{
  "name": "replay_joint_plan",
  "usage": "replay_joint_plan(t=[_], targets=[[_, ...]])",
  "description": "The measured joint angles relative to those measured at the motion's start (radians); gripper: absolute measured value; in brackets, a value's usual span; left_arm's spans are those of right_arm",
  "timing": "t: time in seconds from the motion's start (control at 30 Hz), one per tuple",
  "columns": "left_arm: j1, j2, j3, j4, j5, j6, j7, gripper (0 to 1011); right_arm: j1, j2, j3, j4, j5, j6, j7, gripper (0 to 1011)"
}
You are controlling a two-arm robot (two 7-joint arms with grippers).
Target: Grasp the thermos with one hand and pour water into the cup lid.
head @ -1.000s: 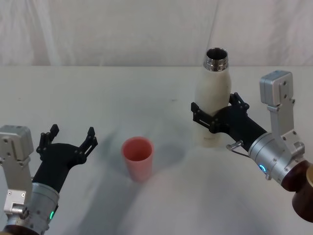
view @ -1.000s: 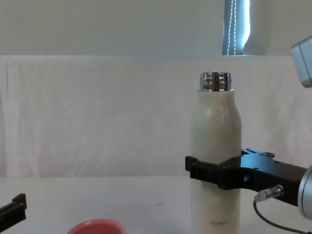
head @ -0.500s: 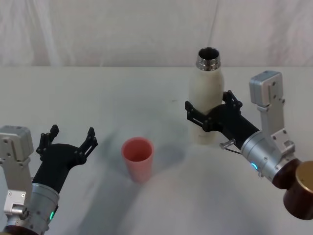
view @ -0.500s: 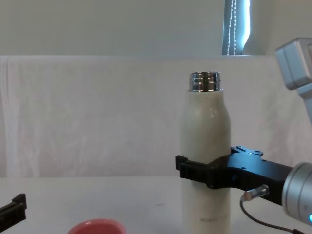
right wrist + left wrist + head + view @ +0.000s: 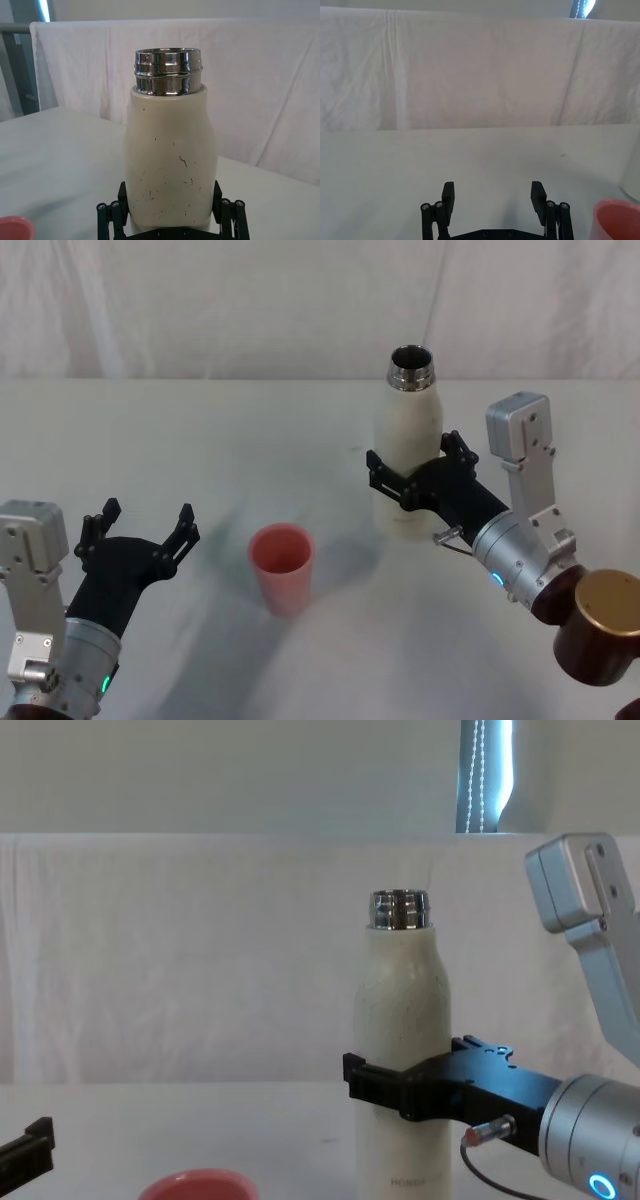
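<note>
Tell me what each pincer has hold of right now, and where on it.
The right pincer clamps the thermos around its mid-body, below the shoulders, upright. The left pincer is open and holds nothing.

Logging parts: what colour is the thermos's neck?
Shiny silver steel on the thermos, clearest in the right wrist view.

1 thermos (image 5: 408, 445), 1 cup lid (image 5: 282, 565), 2 grippers: left (image 5: 140, 525), right (image 5: 410, 472).

Both arms end in black, linkage-style grippers with small screws at the pivots: the left gripper (image 5: 140, 525) and right gripper (image 5: 410, 470). Silver-grey cylindrical wrists carry glowing rings, green at left, blue at right. Grey boxy housings sit above; a thin cable loops by the right wrist.
</note>
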Motion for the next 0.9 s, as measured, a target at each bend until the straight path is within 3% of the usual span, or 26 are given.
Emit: replay_joint_plan(t=[0.9], targets=[[0.000,0.000,0.000,0.000,0.000,0.000,0.000,1001,0.011,-0.014,-0.011,0.051,0.018,-0.014,0.003,959]])
